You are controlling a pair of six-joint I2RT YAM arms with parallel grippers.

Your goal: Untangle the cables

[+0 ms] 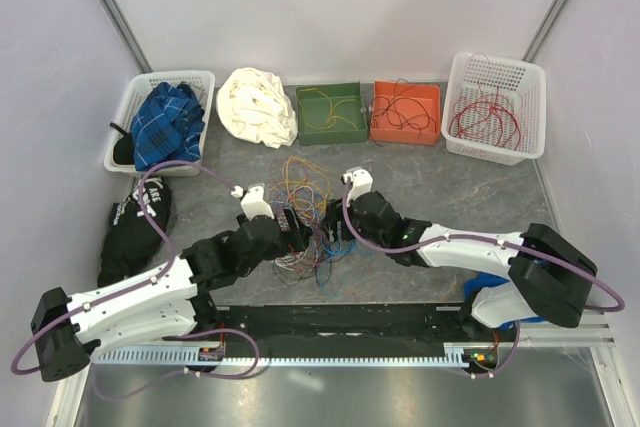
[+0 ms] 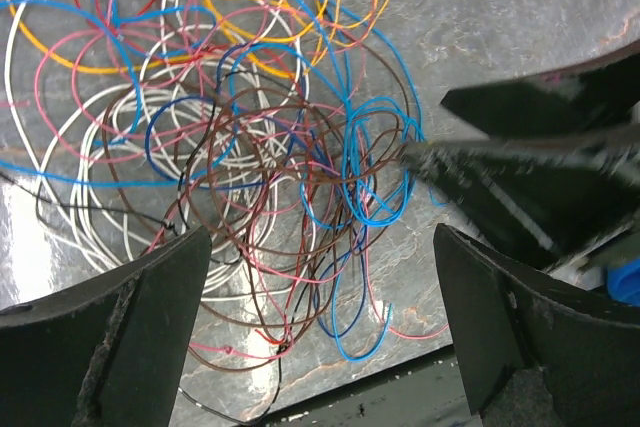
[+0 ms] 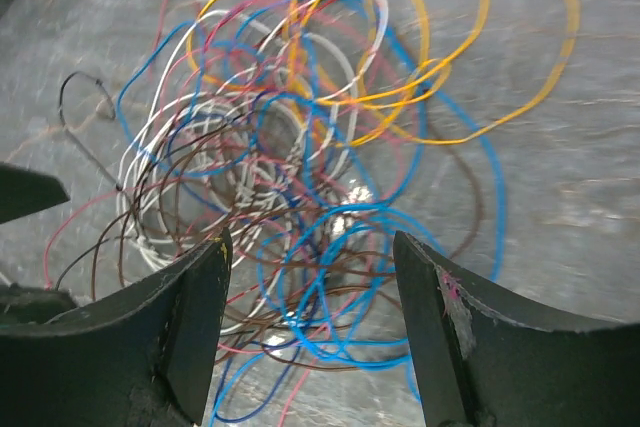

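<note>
Below parted left fingers (image 2: 140,332) and right fingers (image 3: 180,332), tangled cables (image 2: 270,167).

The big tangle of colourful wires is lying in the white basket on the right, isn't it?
No. The tangle of colourful wires lies loose on the table, not in the white basket on the right. The top view shows it.

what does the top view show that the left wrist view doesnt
Only the top view: the green bin, the orange bin and the basket of red wires at the back. Only the left wrist: separate brown, white and blue strands under the open left gripper. Both: the cables tangled on the table, the right gripper at their edge.
</note>
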